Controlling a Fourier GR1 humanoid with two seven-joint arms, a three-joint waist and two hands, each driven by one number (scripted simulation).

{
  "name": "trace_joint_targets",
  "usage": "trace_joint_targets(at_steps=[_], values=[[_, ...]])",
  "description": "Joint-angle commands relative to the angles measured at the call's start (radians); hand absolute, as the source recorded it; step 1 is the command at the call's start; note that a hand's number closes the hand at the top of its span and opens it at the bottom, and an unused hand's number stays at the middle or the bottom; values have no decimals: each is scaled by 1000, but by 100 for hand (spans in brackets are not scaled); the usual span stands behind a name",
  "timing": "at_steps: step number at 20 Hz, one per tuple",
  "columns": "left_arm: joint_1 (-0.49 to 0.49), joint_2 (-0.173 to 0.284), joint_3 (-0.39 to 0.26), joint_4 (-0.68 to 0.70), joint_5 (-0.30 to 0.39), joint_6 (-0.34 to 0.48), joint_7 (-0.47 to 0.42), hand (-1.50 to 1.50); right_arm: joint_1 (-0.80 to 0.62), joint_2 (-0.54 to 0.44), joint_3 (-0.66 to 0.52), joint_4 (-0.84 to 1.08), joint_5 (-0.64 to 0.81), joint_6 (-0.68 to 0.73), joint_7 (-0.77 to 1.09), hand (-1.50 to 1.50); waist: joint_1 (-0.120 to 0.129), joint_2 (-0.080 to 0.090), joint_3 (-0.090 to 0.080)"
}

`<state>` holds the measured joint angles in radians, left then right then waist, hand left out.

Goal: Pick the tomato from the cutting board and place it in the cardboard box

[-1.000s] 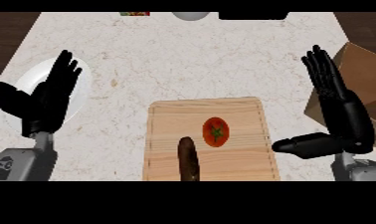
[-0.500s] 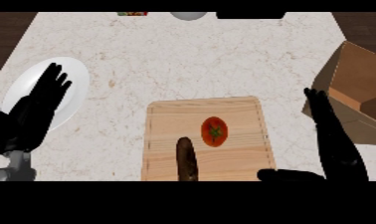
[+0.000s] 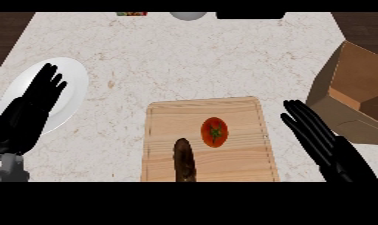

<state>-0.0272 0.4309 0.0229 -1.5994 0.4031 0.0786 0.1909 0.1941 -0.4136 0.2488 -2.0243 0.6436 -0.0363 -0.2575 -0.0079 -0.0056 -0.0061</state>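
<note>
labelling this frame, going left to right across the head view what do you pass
left hand → plate → brown food item → tomato → right hand → box

A pale speckled counter carries a wooden board at its near edge. A white plate lies left of the board, a cardboard box right of it, and a grey bowl well beyond it.

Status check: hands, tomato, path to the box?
Both hands open, left hand over plate, right hand beside board. Tomato untouched on cutting board. Cardboard box at right, nothing between.
</note>
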Motion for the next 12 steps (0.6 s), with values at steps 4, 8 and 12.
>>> trace_joint_targets(at_steps=[4,8,12], values=[[-1,-30,-21,0,-22,9,-8,0,-62,17,214,-132,307,224,448,-150,14,4,2],[-9,-25,-6,-9,-6,-13,13,0,-156,143,326,-91,364,369,654,-150,20,5,4],[31,-21,1,-102,-22,-3,57,0,-239,237,308,-21,307,477,732,-150,18,5,6]])
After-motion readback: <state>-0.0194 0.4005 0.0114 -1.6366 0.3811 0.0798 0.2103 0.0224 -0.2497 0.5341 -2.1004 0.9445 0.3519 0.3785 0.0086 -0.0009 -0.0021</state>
